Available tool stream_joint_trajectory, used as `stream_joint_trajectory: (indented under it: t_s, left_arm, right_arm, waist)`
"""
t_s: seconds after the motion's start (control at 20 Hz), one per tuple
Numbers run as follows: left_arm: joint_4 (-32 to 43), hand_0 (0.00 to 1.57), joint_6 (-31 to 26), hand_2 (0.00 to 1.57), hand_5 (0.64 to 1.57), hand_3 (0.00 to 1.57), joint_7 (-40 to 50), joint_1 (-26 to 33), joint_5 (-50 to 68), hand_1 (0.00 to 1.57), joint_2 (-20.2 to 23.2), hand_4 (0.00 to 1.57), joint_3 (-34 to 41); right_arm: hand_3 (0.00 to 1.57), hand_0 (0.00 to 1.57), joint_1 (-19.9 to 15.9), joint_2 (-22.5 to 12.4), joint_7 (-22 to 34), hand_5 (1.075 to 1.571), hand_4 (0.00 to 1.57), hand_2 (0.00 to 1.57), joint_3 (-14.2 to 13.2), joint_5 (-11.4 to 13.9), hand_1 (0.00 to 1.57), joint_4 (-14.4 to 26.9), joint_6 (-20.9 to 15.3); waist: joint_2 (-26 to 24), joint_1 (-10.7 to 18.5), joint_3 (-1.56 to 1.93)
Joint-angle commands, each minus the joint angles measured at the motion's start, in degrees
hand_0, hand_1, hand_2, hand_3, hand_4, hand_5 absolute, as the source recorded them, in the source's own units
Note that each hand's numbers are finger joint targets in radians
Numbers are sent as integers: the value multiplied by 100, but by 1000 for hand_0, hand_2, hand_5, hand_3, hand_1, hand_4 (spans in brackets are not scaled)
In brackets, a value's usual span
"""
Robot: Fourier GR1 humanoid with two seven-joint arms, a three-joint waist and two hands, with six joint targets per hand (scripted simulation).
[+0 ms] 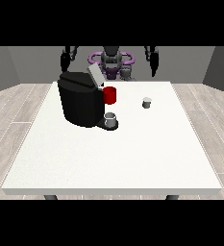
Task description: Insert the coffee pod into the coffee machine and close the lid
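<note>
One view only — set across the desk (108, 158), raised, facing the robot (111, 60); whole desktop in frame, robot small at top.

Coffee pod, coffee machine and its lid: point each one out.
coffee pod (146, 102): front view, on its side wall.
coffee machine (80, 103): front view, on its black front face.
lid (95, 76): front view, on the raised grey flap.
</note>
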Motion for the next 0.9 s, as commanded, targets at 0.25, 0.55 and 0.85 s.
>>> stream_joint_trajectory:
  t_s: [0.25, 0.55, 0.85]
  left_arm:
    - [-424, 0, -738, 0, 1571, 0, -654, 362, 226, 0, 214, 264, -39]
    - [326, 0, -510, 0, 1571, 0, -1129, -90, -675, 0, 821, 0, 236]
    - [1048, 0, -970, 0, 1571, 0, -416, -1060, -353, 0, 1272, 0, 705]
  right_arm:
    - [0, 0, 265, 32, -64, 1571, 128, 0, -15, 24, 0, 281, 152]
    - [0, 0, -145, 578, -362, 1571, 145, 0, -178, 40, 0, -139, -653]
    - [0, 0, -454, 470, -514, 1571, 177, 0, -182, 59, 0, -35, -544]
  waist:
    - [-296, 352, -33]
    - [40, -92, -36]
    - [450, -291, -35]
